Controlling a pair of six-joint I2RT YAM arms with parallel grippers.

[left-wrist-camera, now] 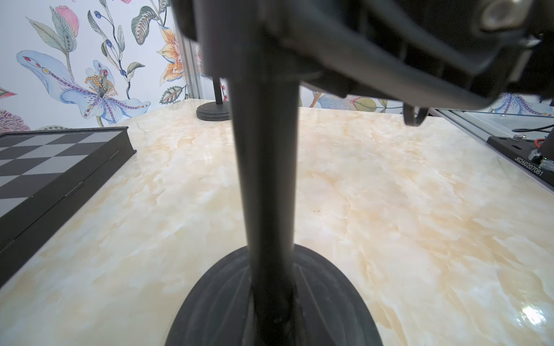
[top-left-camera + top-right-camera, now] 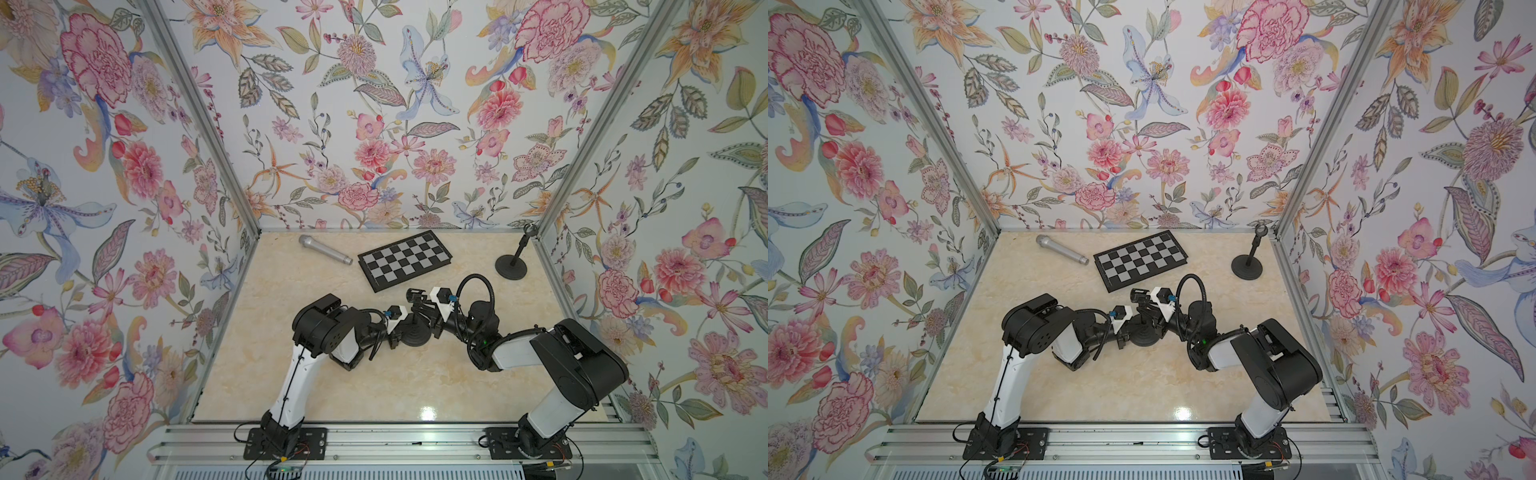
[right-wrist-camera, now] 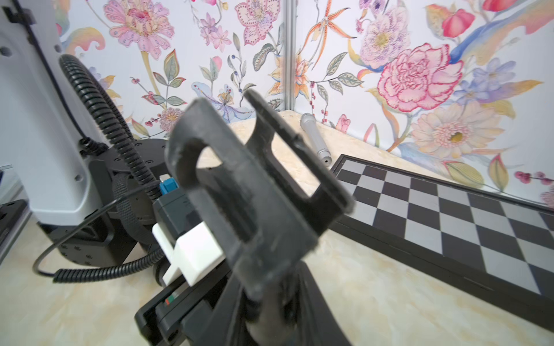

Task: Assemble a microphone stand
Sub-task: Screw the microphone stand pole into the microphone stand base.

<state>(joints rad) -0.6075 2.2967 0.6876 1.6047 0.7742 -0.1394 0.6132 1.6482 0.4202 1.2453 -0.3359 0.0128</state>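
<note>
On cream marble tabletop [image 2: 374, 386] within floral walls [image 2: 374, 124], my left gripper [image 2: 400, 328] clenches the black round-based stand [image 2: 417, 336] near the chequered board [image 2: 405, 259]; right gripper [image 2: 420, 306]: holding the black clip atop that stand.

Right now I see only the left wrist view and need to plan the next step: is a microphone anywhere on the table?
Observer: Yes, a silver microphone lies flat at the far end, beside the chessboard.
Operator: Anything on top of this pole?
Observer: A black clip, tilted; seated or not, I cannot tell.
Operator: And the far stand, its top?
Observer: It carries a ring-like holder.
</note>
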